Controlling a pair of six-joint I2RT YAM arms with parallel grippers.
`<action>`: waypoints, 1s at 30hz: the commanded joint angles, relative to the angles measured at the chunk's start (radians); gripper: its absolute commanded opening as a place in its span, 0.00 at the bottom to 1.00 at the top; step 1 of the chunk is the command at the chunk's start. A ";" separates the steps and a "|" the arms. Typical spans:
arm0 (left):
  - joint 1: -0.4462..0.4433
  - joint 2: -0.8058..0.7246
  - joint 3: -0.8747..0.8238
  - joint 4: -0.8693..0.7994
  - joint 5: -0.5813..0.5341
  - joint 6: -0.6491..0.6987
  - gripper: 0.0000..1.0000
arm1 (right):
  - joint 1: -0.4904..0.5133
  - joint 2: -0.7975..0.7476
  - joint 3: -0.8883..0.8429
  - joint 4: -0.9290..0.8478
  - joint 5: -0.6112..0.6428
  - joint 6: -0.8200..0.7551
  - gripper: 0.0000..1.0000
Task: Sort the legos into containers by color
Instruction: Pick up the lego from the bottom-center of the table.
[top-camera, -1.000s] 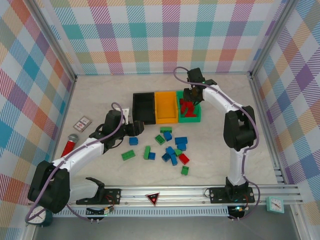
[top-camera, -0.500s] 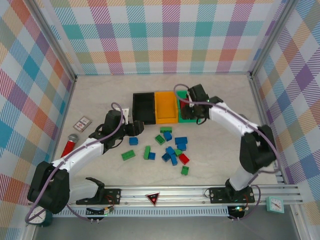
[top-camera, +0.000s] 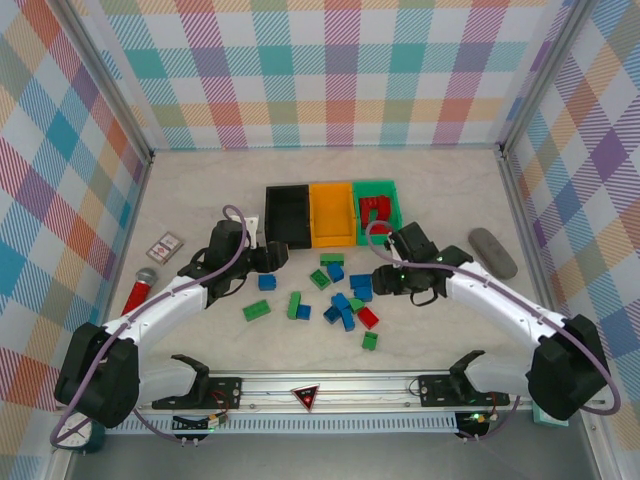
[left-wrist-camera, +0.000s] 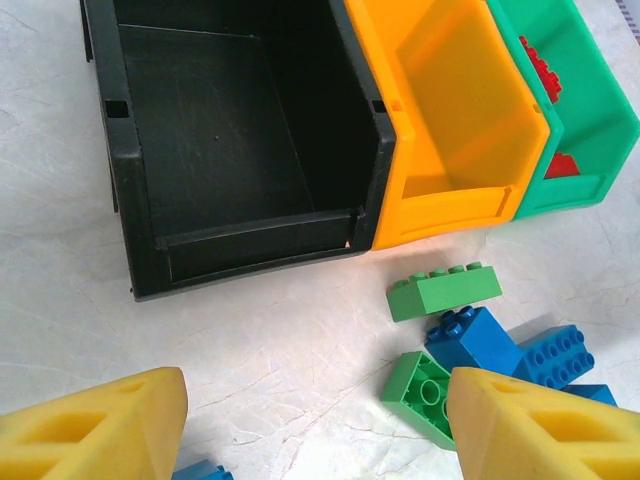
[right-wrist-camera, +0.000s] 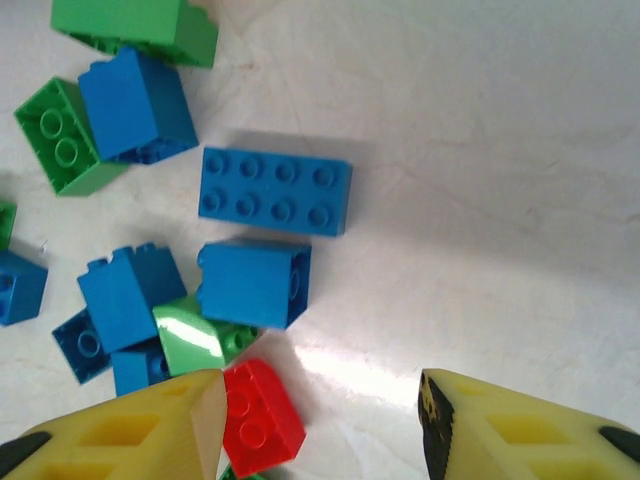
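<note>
Three bins stand in a row on the table (top-camera: 200, 200): the orange bin (top-camera: 332, 213) is in the middle, the black bin (top-camera: 287, 215) touches it on the left arm's side, and the green bin (top-camera: 375, 187) touches it on the right arm's side. The black and orange bins show bare floors, while the green bin holds red bricks (top-camera: 375, 210), several in a heap too close together to count. The left arm reaches from its base toward the black bin, so the left gripper (top-camera: 272, 258) hangs just on the near side of that bin, down and to the left of the orange bin; its jaws stand apart with nothing held between the yellow pads (left-wrist-camera: 95, 430). The right arm bends low across the table and its right gripper (top-camera: 383, 279) sits near the front of the green bin; its jaws are apart too, over the loose pile. In front of the orange bin lie about eight blue bricks (top-camera: 361, 281), about six green bricks (top-camera: 256, 310) and one red brick (right-wrist-camera: 260, 415), which lies just beside one of the right gripper's pads (right-wrist-camera: 130, 430)
</note>
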 joint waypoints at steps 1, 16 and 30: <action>-0.009 -0.018 -0.019 0.010 -0.008 0.011 0.69 | 0.022 -0.021 -0.035 -0.024 -0.025 0.053 0.54; -0.017 -0.054 -0.066 0.058 -0.053 0.013 0.69 | 0.095 -0.064 -0.118 -0.025 0.007 0.093 0.55; -0.023 -0.056 -0.070 0.064 -0.068 0.017 0.69 | 0.145 0.006 -0.089 0.004 -0.005 0.065 0.56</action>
